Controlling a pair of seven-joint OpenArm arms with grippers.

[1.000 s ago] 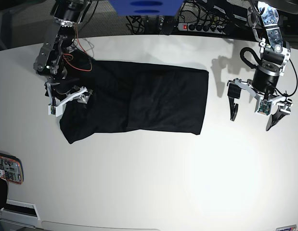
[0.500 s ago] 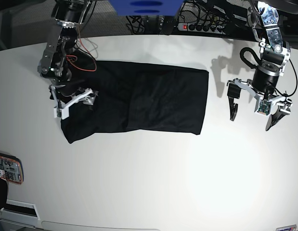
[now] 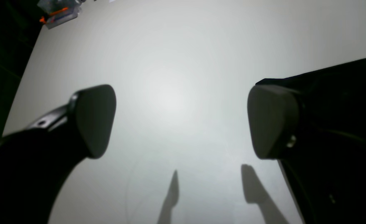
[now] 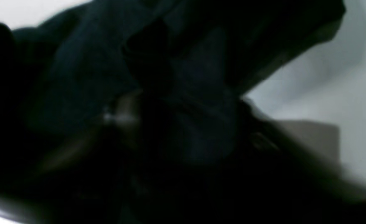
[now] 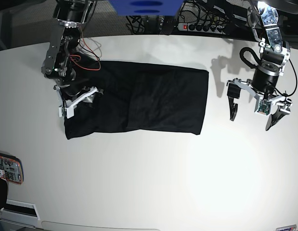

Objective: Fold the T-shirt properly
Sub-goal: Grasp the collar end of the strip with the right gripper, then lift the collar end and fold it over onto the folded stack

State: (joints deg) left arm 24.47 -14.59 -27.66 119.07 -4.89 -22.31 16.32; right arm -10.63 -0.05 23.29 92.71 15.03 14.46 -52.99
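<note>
the t-shirt (image 5: pixel 139 100) lies partly folded on the white counter (image 5: pixel 153 183). the left gripper (image 5: pixel 253 112) hangs beside its edge, jaws wide apart and empty. the right gripper (image 5: pixel 77 101) sits on its opposite end; whether those jaws are clamped, i cannot tell.

You're looking at a pale table (image 5: pixel 153 183), brightly lit, with a soft glare on it. Behind its far edge a power strip (image 5: pixel 201 27) lies among dark cables, beside a blue box (image 5: pixel 145 6). A clear plastic case of small parts rests at the table's near left edge.
</note>
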